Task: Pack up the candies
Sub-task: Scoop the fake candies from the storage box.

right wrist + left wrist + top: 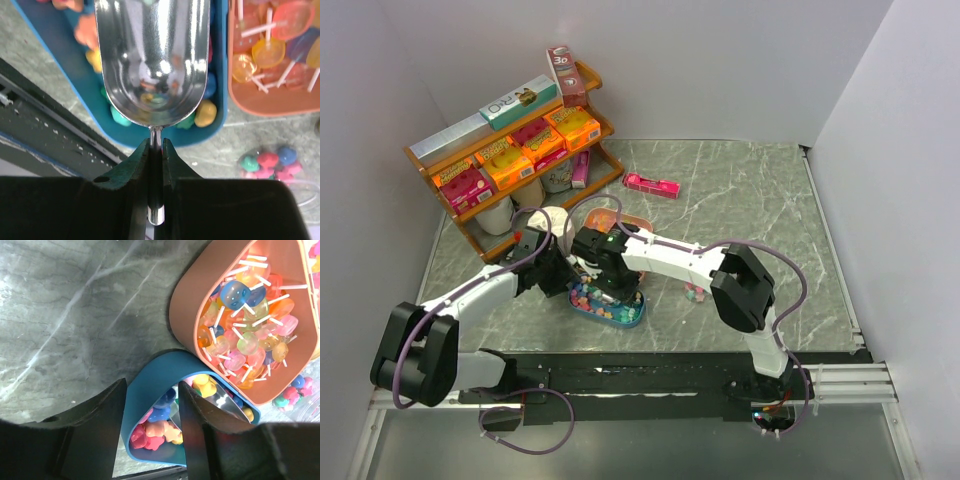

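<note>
Bright, even light from above; shadows on the marble tabletop [760, 200] are soft. The steel scoop [152, 55] shows white glare streaks and mirrored colours. Wrist views go dark and blurred along their bottom edges.

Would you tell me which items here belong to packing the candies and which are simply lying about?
Job in hand:
- candies
- blue tray
- metal scoop
- lollipop tray

Lying about:
- shelf of boxes
- loose pink box
</note>
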Action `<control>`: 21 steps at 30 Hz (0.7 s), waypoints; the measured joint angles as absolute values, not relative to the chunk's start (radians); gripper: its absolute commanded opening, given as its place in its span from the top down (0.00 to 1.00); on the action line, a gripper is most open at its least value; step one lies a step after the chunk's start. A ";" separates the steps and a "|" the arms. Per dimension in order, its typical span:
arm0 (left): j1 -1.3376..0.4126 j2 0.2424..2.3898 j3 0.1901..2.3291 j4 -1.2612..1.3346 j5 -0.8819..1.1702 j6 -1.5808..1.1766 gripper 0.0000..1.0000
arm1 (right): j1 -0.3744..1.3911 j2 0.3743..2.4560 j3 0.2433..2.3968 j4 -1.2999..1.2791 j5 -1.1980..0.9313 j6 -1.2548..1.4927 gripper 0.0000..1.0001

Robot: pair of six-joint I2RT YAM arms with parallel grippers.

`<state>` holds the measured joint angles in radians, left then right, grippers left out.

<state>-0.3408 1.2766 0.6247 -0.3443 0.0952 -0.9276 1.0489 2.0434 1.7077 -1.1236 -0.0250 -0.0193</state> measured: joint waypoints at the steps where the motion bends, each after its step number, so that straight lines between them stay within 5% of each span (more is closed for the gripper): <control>1: -0.341 1.277 0.625 -0.344 0.097 -0.928 0.50 | 1.050 2.043 1.704 -1.113 -0.024 -0.019 1.00; 21: -0.341 1.280 0.625 -0.351 0.103 -0.925 0.48 | 1.064 1.871 1.404 -0.872 0.030 0.029 1.00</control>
<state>-0.3408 1.2800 0.6250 -0.3511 0.1032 -0.9253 1.0641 1.8706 1.4044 -0.8722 0.0296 0.0288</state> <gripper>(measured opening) 0.517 0.173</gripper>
